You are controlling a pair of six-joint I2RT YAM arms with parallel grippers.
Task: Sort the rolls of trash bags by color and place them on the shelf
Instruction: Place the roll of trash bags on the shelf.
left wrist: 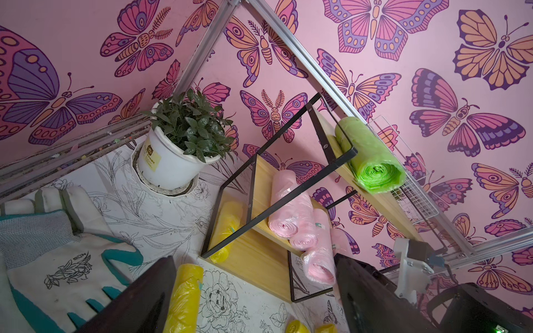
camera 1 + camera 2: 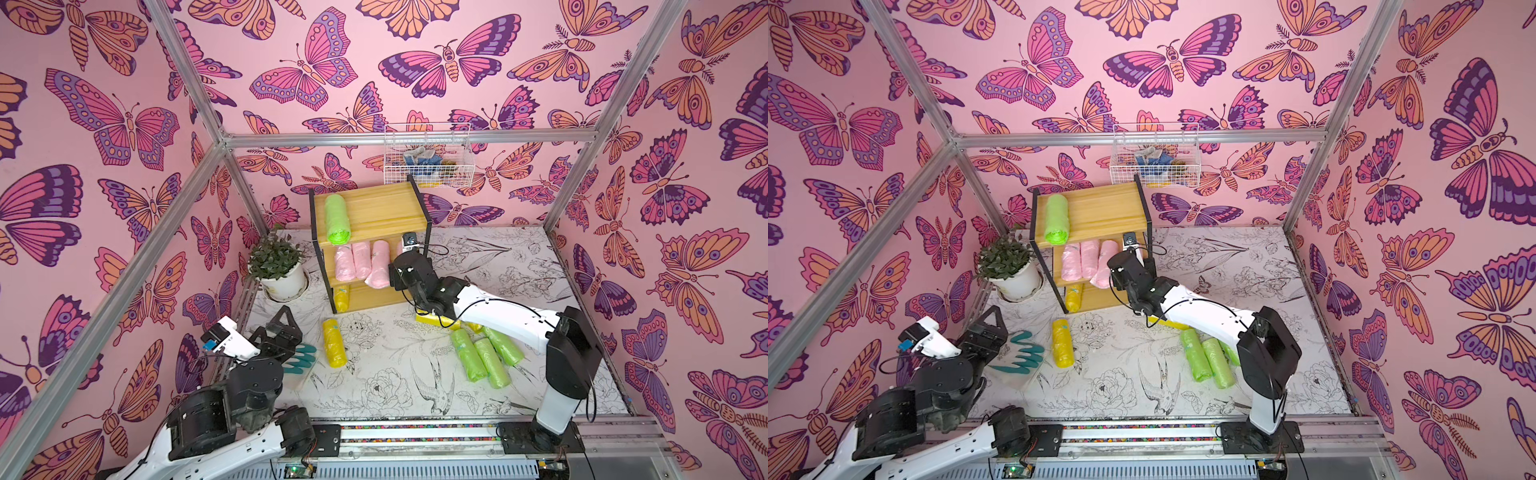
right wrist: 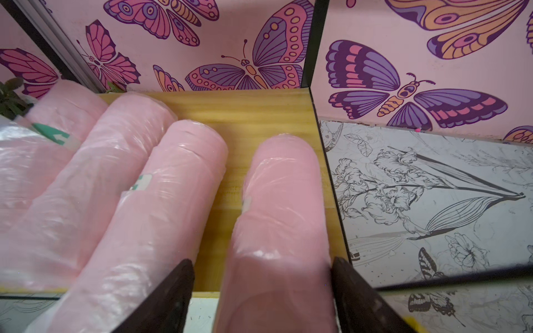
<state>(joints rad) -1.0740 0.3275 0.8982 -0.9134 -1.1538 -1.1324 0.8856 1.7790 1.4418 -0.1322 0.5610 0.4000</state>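
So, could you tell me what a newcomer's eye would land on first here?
Pink wallpaper with big purple and orange butterflies covers every wall. At the back of the table stands a stepped yellowish wooden shelf with black metal frame, one lime green plastic roll on top, pale pink rolls on the middle board. The right hand stands open around one of them.

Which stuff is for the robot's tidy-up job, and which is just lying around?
For the job:
- shelf
- green rolls
- pink rolls
- yellow rolls

Just lying about:
- plant
- gloves
- wire basket
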